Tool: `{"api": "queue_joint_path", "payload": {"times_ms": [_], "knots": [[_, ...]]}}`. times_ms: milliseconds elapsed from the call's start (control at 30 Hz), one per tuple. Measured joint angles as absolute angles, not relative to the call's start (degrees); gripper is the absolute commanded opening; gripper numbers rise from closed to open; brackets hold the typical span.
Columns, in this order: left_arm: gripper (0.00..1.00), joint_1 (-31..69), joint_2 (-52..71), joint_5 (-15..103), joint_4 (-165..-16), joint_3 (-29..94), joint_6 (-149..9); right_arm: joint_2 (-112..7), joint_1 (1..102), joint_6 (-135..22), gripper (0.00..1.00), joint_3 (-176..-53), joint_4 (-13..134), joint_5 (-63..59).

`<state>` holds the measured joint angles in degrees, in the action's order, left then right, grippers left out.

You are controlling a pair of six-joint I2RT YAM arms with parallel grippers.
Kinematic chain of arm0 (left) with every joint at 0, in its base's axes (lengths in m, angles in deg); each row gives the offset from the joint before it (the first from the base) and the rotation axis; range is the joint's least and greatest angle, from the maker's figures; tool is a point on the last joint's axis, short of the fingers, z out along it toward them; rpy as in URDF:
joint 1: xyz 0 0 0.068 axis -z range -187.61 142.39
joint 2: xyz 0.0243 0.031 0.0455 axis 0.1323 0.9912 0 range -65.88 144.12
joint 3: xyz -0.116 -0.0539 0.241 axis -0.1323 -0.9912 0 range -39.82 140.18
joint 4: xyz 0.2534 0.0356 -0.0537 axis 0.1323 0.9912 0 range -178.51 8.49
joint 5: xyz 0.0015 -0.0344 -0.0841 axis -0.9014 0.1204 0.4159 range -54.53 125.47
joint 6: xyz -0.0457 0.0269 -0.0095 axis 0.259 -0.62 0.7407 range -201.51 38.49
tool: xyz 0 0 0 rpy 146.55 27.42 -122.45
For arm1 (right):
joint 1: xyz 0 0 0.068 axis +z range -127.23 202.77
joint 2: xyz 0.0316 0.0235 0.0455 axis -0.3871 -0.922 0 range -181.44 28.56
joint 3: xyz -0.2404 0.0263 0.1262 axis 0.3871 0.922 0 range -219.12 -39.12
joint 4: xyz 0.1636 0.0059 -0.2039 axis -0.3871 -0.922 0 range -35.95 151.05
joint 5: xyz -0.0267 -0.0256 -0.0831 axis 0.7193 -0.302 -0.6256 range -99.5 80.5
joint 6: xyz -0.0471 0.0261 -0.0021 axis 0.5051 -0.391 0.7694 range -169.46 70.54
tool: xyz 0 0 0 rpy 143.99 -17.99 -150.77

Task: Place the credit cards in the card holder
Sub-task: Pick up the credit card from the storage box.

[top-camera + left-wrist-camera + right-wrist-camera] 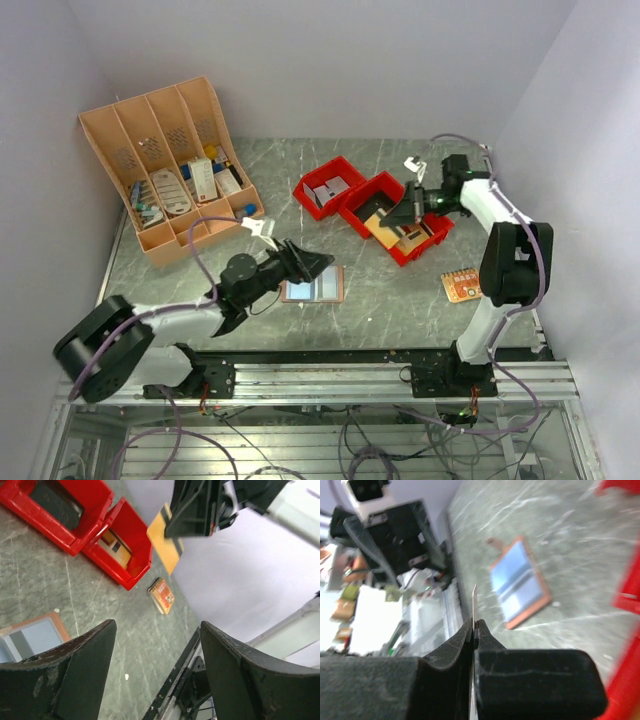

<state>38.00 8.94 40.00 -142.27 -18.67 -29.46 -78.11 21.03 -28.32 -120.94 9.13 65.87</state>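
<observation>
The card holder (313, 287) lies open and flat on the table, brown rim around a blue-grey inside; it also shows in the left wrist view (30, 637) and the right wrist view (520, 582). My left gripper (318, 262) hovers just left of and above it, open, with nothing between its fingers (156, 630). My right gripper (405, 212) is above the nearer red bin (428, 240), shut on a yellow-orange credit card (167, 537) with a black stripe. That card stands edge-on between the right gripper's (474, 622) pads. More cards (115, 547) lie in the bin.
A second red bin (312, 190) sits left of the first. A small orange spiral notebook lies on the table by the right arm. The tan slotted organiser rack (165, 170) stands at the back left. White walls close in on both sides.
</observation>
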Motion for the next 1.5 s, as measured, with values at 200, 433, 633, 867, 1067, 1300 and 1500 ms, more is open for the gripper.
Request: {"api": "queue_joint_path", "payload": {"times_ms": [200, 433, 633, 867, 1067, 1300, 1500], "knots": [[0.80, 36.14, -1.09, 40.00, -143.69, -24.25, -25.90, -76.82, 29.87, -32.54, 0.00, -115.21, 12.01, 74.16], [0.70, 36.03, -2.31, 40.22, -145.59, -24.62, -21.33, -76.73, 35.79, -32.69, 0.00, -115.28, 12.30, 77.98], [0.53, 36.03, 5.38, 42.52, -149.35, -20.42, -20.00, -74.31, 38.74, -37.08, 0.00, -114.16, 17.00, 78.68], [0.47, 36.03, 11.79, 45.84, -153.66, -18.10, -19.36, -72.97, 39.46, -39.44, 0.00, -113.57, 19.93, 79.40], [0.33, 36.03, 14.15, 47.94, -155.21, -16.73, -19.06, -72.97, 41.01, -40.73, 0.00, -112.74, 21.37, 79.51], [0.07, 36.01, 16.27, 50.06, -157.94, -16.09, -18.88, -72.80, 41.73, -41.45, 0.11, -112.55, 22.68, 79.67], [0.07, 35.25, 15.74, 50.91, -158.77, -17.12, -19.12, -72.41, 41.93, -38.41, 0.41, -112.83, 21.00, 77.70]]}}
